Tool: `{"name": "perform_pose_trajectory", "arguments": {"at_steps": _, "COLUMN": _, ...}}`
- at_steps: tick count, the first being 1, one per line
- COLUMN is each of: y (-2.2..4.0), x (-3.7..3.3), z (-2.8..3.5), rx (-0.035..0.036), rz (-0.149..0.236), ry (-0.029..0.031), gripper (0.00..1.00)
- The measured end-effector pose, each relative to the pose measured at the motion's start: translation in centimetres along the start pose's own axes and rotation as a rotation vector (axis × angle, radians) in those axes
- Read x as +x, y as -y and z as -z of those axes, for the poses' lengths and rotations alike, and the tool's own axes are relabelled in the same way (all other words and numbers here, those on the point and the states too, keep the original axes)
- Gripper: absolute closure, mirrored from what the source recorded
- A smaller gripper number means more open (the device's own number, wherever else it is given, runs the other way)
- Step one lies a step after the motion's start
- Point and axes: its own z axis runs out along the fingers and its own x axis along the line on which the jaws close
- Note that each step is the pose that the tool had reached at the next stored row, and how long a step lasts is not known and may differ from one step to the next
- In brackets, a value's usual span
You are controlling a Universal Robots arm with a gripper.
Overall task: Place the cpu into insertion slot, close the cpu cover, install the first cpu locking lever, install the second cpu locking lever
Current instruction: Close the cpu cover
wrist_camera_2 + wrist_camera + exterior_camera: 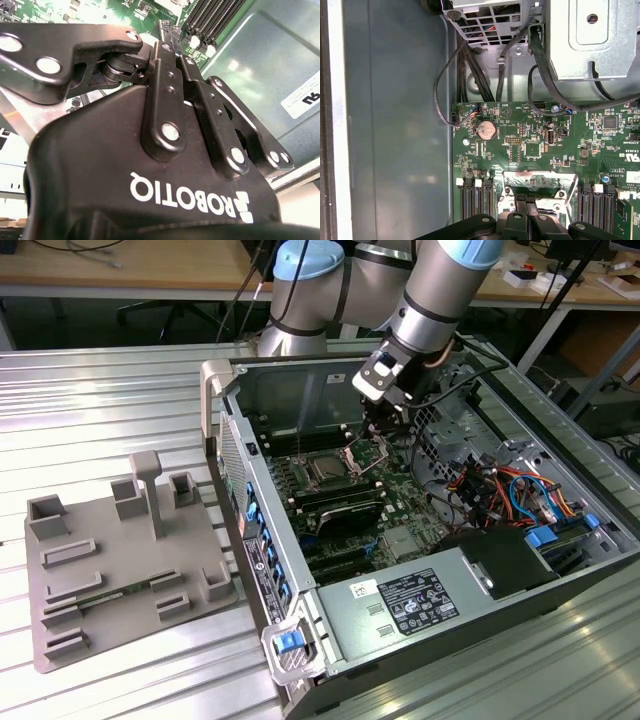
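Standing next to this, I'd say it's on the cover-closing step. In the exterior view the arm reaches down into the open computer case (250,530) lying on the ribbed metal table (100,390). The gripper (378,435) sits right at the raised edge of the cpu cover (362,452), which is tilted up off the board. Just beside it, toward the exterior view's left, a grey square that I take for the cpu (325,471) looks seated in the insertion slot (309,471), so that part seems done. Over on the exterior view's left a grey fixture tray (120,560) lies right beside the case. The second wrist view is the one that settles the gripper (167,44): the jaws are drawn together at the tips. Whether the cover's thin edge is pinched between them, I can't tell from here. The first wrist view looks past the gripper (526,202) onto the green motherboard (545,145). It adds what the others lack: the silvery cover plate (537,181) just ahead of the tips, memory slots (475,200) flanking it and a coin-cell battery (486,130) further up. My guess is that getting the plate down calls for following the hinge's arc gently, so it lands flat on the chip and doesn't nudge it.
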Motion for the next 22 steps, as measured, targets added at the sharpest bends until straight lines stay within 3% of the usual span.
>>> {"name": "perform_pose_trajectory", "arguments": {"at_steps": 4, "y": -0.27, "x": 0.00, "z": 0.02, "rx": 0.0032, "rz": 0.000, "ry": -0.0004, "gripper": 0.89}}
{"name": "perform_pose_trajectory", "arguments": {"at_steps": 13, "y": -0.47, "x": 0.00, "z": 0.04, "rx": 0.0033, "rz": 0.000, "ry": -0.0005, "gripper": 0.89}}
{"name": "perform_pose_trajectory", "arguments": {"at_steps": 22, "y": -1.21, "x": 0.02, "z": 0.68, "rx": 0.0062, "rz": 0.003, "ry": -0.0004, "gripper": 0.89}}
